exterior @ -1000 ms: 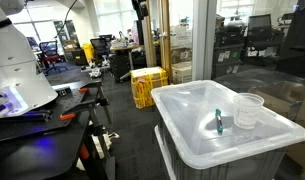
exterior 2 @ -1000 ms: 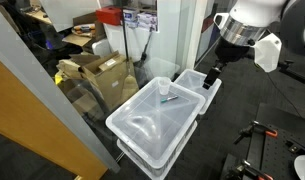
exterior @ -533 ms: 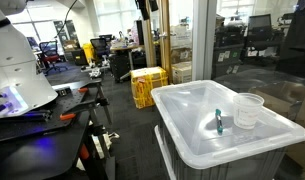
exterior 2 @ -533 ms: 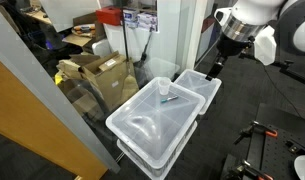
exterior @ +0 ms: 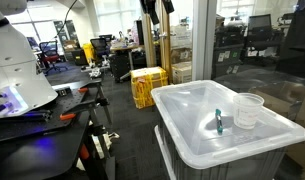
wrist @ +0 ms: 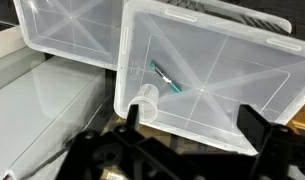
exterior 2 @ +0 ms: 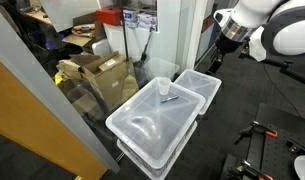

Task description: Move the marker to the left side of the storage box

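Up and away went my arm; pincer [exterior 2: 214, 60] now sits upper right of the frame.
Jaws wide, holding nothing; marker [wrist: 167, 80] lies mid-lid on storage box [wrist: 242, 65], beside clear cup [wrist: 147, 98].

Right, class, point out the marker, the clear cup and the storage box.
marker [wrist: 166, 78]: wrist view, middle of its teal shaft.
clear cup [exterior: 249, 110]: in an exterior view, its side wall.
storage box [exterior: 187, 112]: in an exterior view, bare part of its lid.
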`<state>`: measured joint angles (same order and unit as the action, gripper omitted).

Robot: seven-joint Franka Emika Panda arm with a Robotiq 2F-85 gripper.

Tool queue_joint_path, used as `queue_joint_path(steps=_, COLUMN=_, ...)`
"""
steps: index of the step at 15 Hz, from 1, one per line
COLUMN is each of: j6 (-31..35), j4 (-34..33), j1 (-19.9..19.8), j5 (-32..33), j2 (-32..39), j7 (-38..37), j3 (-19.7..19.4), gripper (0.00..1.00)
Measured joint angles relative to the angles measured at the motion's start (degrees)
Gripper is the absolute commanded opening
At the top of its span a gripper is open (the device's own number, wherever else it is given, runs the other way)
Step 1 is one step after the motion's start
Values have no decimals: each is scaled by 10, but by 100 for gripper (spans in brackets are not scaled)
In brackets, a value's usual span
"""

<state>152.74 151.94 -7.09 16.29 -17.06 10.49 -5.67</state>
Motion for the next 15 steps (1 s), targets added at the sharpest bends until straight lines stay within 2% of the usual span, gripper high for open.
queue_joint_path(steps=8, j6=20, j4=-42, j1=-29, j5=62, j2=67, j7=117, j3=-46, gripper=100)
queue_joint_path(steps=15, j6=104, j4=-70, j1=-30, j5=45, j2=150, j7=230, j3=-68, gripper=100)
